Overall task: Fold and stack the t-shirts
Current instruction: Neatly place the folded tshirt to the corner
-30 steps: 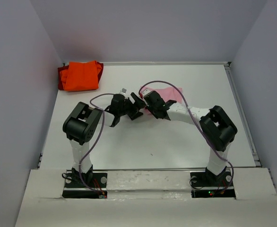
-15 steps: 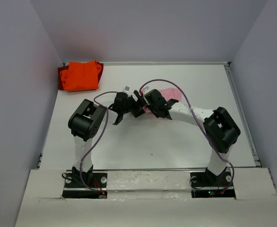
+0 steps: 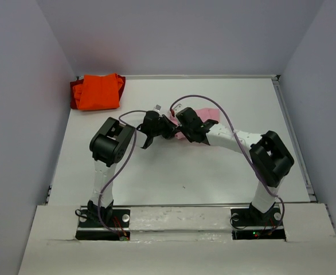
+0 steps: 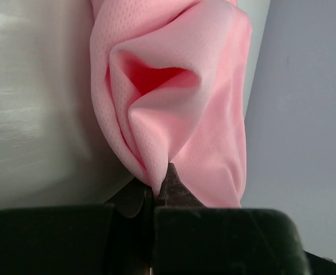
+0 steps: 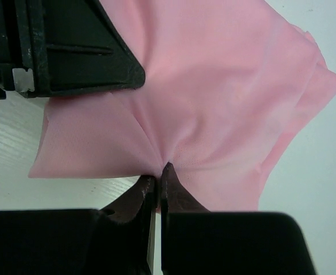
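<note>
The light pink t-shirt (image 3: pixel 207 113) lies bunched at mid-table, mostly covered by both grippers in the top view. My left gripper (image 4: pixel 156 184) is shut on a puckered fold of the pink t-shirt (image 4: pixel 179 103). My right gripper (image 5: pixel 159 172) is shut on the pink t-shirt's (image 5: pixel 214 91) edge, the cloth gathering into creases at its tips. From above, the left gripper (image 3: pixel 169 128) and right gripper (image 3: pixel 179 129) meet almost tip to tip. The left gripper's black body (image 5: pixel 70 51) shows in the right wrist view. Orange t-shirts (image 3: pixel 98 91) lie folded in the far left corner.
Grey walls close the white table (image 3: pixel 174 172) on three sides, with a raised rim (image 3: pixel 294 137) on the right. Purple cables (image 3: pixel 214 109) loop over both arms above the pink cloth. The arm bases (image 3: pixel 102 217) stand at the near edge.
The left arm reached right to the pink t-shirt, and its gripper went from open to shut on the cloth. The right arm stayed shut on it, shifting only slightly.
</note>
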Robot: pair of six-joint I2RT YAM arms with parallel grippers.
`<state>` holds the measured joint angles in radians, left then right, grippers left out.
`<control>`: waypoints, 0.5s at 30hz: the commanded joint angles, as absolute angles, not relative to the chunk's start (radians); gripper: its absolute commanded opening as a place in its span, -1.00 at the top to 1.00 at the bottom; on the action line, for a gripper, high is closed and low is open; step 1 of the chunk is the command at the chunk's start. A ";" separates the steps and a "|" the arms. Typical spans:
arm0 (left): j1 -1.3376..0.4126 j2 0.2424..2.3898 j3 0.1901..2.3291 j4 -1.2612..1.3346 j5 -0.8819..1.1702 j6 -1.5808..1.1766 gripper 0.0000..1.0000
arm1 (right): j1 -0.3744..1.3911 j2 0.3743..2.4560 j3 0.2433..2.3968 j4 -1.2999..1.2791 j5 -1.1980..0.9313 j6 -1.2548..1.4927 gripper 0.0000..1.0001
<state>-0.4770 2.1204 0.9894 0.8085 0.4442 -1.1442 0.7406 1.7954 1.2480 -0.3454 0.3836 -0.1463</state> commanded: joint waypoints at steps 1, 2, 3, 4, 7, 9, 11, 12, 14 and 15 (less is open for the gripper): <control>-0.474 2.135 1.048 0.759 0.428 -1.108 1.00 | 0.741 1.752 1.256 -0.366 0.384 -0.101 1.00; -0.472 2.138 1.069 0.732 0.436 -1.091 1.00 | 0.741 1.746 1.250 -0.385 0.377 -0.071 1.00; -0.471 2.140 1.081 0.717 0.442 -1.080 1.00 | 0.741 1.741 1.247 -0.402 0.376 -0.051 0.86; -0.462 2.141 1.098 0.692 0.446 -1.063 1.00 | 0.741 1.735 1.240 -0.417 0.364 -0.007 0.69; -0.442 2.135 1.196 0.530 0.450 -0.962 1.00 | 0.741 1.672 1.177 -0.448 0.327 0.066 -0.02; -0.420 2.141 1.311 0.363 0.425 -0.858 1.00 | 0.741 1.597 1.134 -0.459 0.284 0.142 -0.18; -0.394 2.164 1.472 0.190 0.428 -0.772 1.00 | 0.752 1.547 1.077 -0.459 0.244 0.210 -0.20; -0.382 2.187 1.538 0.117 0.436 -0.728 1.00 | 0.767 1.520 1.057 -0.451 0.233 0.230 -0.23; -0.356 2.250 1.705 -0.051 0.439 -0.623 1.00 | 0.781 1.447 1.003 -0.437 0.196 0.282 -0.24; -0.329 2.279 1.754 -0.099 0.419 -0.592 1.00 | 0.798 1.424 0.983 -0.416 0.180 0.294 -0.24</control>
